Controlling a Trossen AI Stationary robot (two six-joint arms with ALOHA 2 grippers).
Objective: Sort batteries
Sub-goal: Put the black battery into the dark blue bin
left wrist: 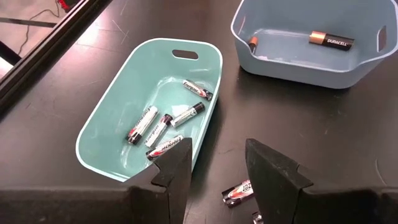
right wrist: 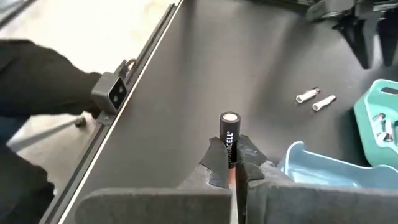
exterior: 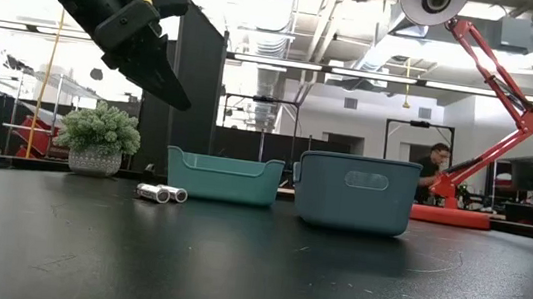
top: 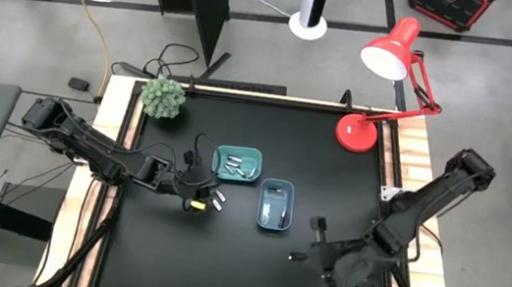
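My left gripper [left wrist: 214, 165] hangs open above the table beside the teal tray [top: 236, 164], which holds several silver batteries [left wrist: 163, 121]. Two more silver batteries [exterior: 161, 193] lie on the table right by it; one [left wrist: 239, 191] shows below its fingers, untouched. The blue tray [top: 275, 205] holds a dark battery [left wrist: 331, 40] and a second one [left wrist: 252, 42] at its wall. My right gripper [right wrist: 232, 163] is off the blue tray's near right corner [top: 305, 257], shut on another dark battery [right wrist: 229, 130]. My right gripper pinches the dark battery by its lower end [right wrist: 231, 154] between its two fingers. The battery stands crosswise between the fingertips, silver cap [right wrist: 229, 117] up. The fingers slant down toward the table's left. The battery is lifted clear of the table.
A red desk lamp [top: 383, 81] stands at the far right corner and a small potted plant [top: 163, 99] at the far left. Bare black table top [top: 220, 268] lies near the front edge. A person [exterior: 436, 164] sits in the room behind.
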